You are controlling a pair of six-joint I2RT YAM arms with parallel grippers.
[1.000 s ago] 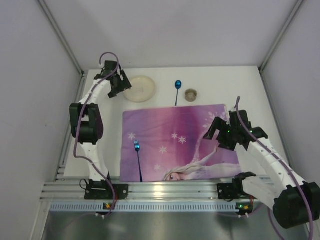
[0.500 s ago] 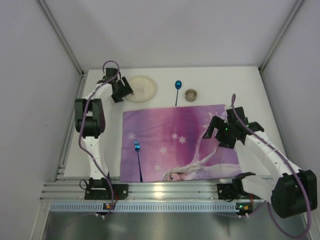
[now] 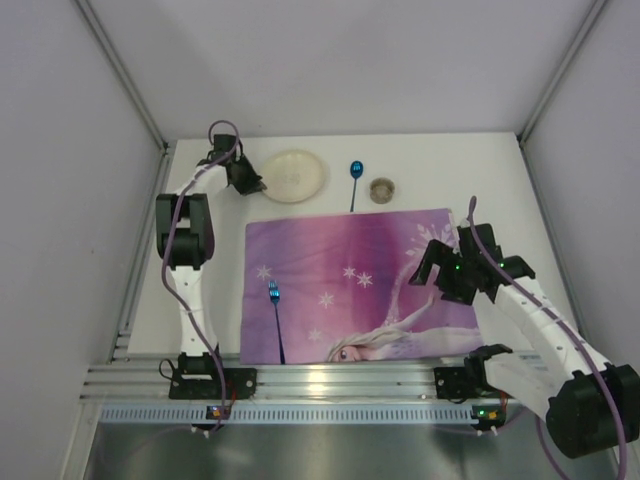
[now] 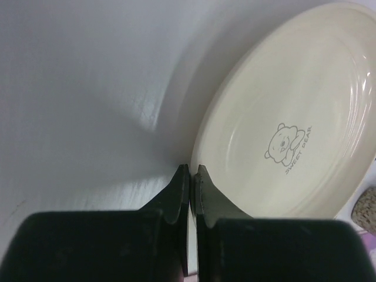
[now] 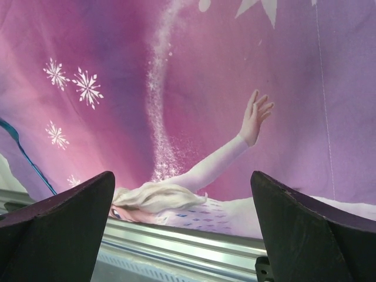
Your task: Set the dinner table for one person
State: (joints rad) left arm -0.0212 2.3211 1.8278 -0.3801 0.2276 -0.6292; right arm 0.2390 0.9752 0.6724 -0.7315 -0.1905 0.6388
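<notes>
White and matte, the dinner table (image 3: 480, 165) is only partly laid: at its far left the left gripper (image 4: 191, 167) is closed with its tips against the cream plate (image 3: 293, 176), though whether the rim is pinched cannot be told. Further right, a blue fork (image 3: 276, 318) is laid on the purple placemat (image 3: 340, 250), while the blue spoon (image 3: 355, 178) and small cup (image 3: 382, 189) lie on bare table beyond the mat's far edge. At the right, the right gripper (image 3: 430, 258) is held wide open and empty above the mat, so plate, spoon and cup are judged yet to be placed.
</notes>
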